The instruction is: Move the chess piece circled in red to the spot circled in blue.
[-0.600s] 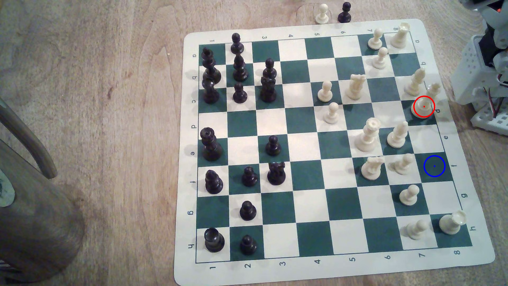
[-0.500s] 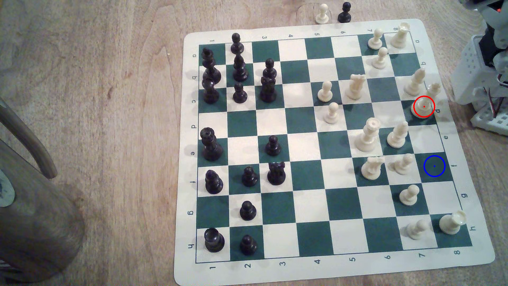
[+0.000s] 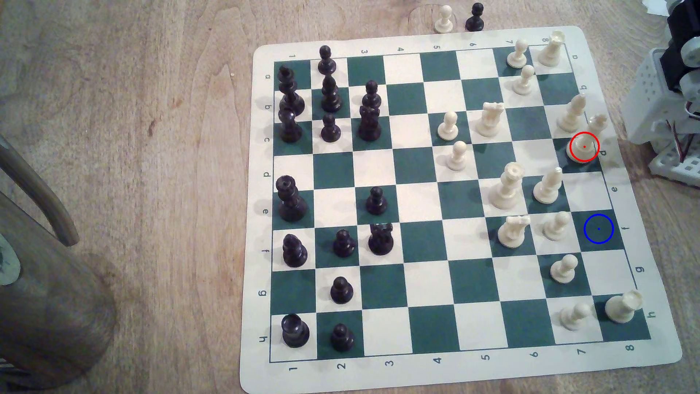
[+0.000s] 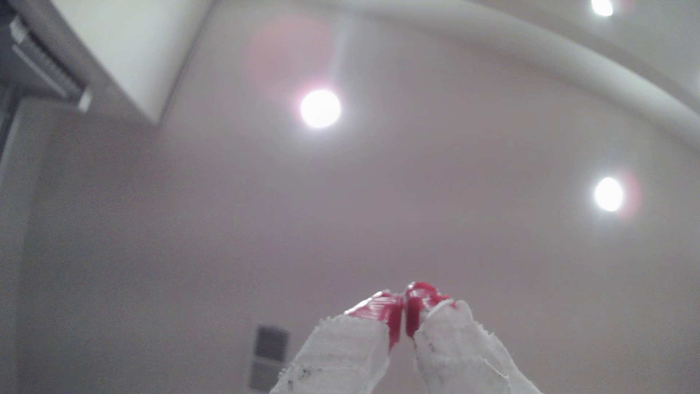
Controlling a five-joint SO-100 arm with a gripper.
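My tool point(image 4: 404, 308) has glossy red tips above fingers point(image 4: 341, 356) wrapped in rough, frayed white cloth tape. The table point(image 3: 132, 151) is matt grained wood. The board mat point(image 3: 257, 189) looks smooth and matt; the cream pieces point(image 3: 507, 187) are slightly shiny plastic.

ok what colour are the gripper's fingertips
Red, above white-wrapped fingers; the wrist view shows the gripper best.

The chess piece circled in red point(image 3: 588, 142) stands on the board point(image 3: 416, 41), two squares behind the spot circled in blue point(image 3: 598, 229)
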